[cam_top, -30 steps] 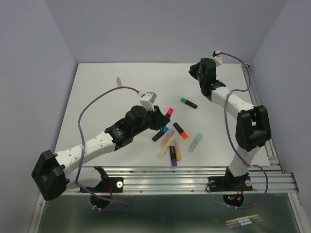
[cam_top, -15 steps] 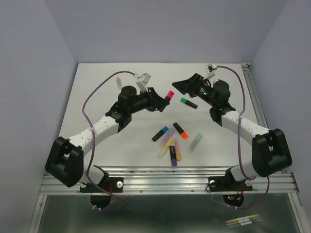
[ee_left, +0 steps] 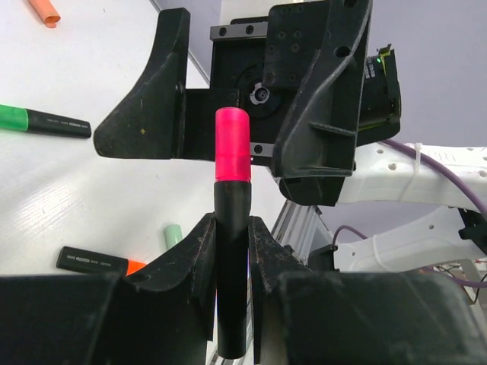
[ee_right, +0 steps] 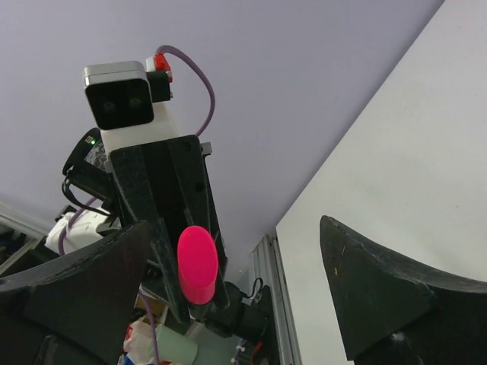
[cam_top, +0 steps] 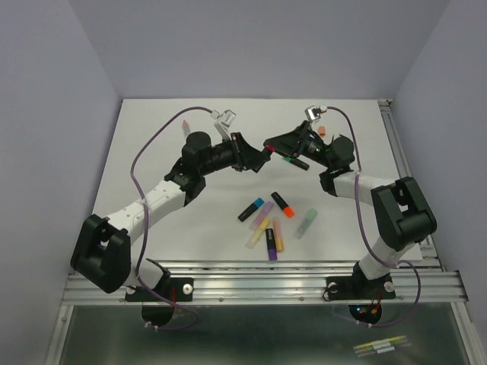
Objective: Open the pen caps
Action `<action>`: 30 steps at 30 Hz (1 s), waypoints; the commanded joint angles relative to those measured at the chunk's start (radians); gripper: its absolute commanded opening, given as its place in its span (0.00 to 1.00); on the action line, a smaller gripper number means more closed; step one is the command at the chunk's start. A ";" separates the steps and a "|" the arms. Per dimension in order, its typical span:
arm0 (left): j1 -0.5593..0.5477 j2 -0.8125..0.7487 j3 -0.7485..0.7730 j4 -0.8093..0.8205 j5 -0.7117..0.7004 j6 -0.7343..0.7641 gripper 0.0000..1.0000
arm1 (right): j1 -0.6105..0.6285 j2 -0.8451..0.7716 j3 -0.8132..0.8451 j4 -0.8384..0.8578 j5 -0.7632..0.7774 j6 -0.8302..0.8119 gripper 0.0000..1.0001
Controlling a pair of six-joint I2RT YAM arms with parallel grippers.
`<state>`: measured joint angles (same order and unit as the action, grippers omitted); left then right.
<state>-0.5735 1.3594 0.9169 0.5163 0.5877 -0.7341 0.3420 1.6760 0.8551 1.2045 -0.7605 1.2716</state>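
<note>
The step in hand is uncapping 1 pen, and that pen serves as the landmark here. The left gripper (ee_left: pixel 230 224) pinches the black pen (ee_left: pixel 230 304) by its barrel and holds it raised off the table (cam_top: pixel 152 137). Its pink cap (ee_left: pixel 233 144) juts out past the fingertips toward the other arm.

The right gripper (ee_right: pixel 236 228) faces the pen head-on with its jaws spread wide, 1 finger to each side of the cap and neither touching it. In the right wrist view the cap sits nearer 1 finger than the other, so it looks off-centre in the gap. I cannot tell whether the fingertips already reach past the cap's end.

The cap appears to be fully on. The next move calls for the right gripper to centre on the cap, close on the pink part alone and not the black barrel, then pull straight along the pen's axis while the left grip holds firm.

A green-capped pen (ee_left: pixel 46 122) lies on the table just beyond the held pen. The other pens (cam_top: pixel 272 224) lie grouped below it, toward the arm bases.
</note>
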 commanded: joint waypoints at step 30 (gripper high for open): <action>0.012 -0.002 0.020 0.142 -0.031 -0.082 0.00 | 0.094 -0.196 -0.005 -0.115 0.220 -0.198 0.64</action>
<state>-0.5652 1.3811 0.9318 0.5945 0.5518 -0.8204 0.4271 1.5249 0.8478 1.0710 -0.5869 1.1011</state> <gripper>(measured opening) 0.267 0.640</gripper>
